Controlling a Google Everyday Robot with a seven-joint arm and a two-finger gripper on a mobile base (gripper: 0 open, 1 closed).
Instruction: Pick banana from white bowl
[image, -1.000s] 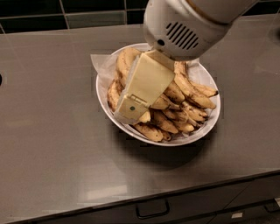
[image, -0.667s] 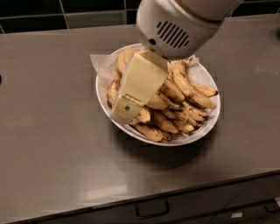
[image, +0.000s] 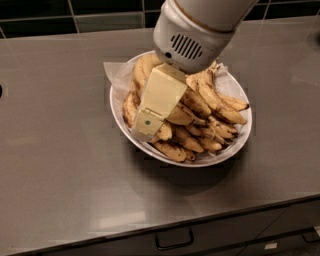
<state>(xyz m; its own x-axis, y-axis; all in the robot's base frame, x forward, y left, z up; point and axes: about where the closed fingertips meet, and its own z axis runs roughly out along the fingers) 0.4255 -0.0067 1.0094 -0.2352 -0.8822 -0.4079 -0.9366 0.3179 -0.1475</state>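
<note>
The white bowl (image: 240, 150) stands on the grey counter, lined with white paper and piled with several spotted yellow bananas. The large curved banana (image: 141, 75) lies along the bowl's left side, partly behind the gripper. My gripper (image: 146, 129) reaches down from the upper right toward the left part of the pile. Its cream-coloured finger (image: 157, 100) covers the bananas beneath it, with the tip near the bowl's front-left rim. The second finger is hidden.
The grey counter (image: 60, 150) spreads around the bowl. A dark tiled wall (image: 75, 15) runs along the back. Drawer fronts with a handle (image: 174, 240) sit below the front edge. The arm's white wrist housing (image: 190, 35) hangs over the bowl's back.
The gripper has shifted slightly left and lower toward the banana pile. The bowl and bananas have stayed put.
</note>
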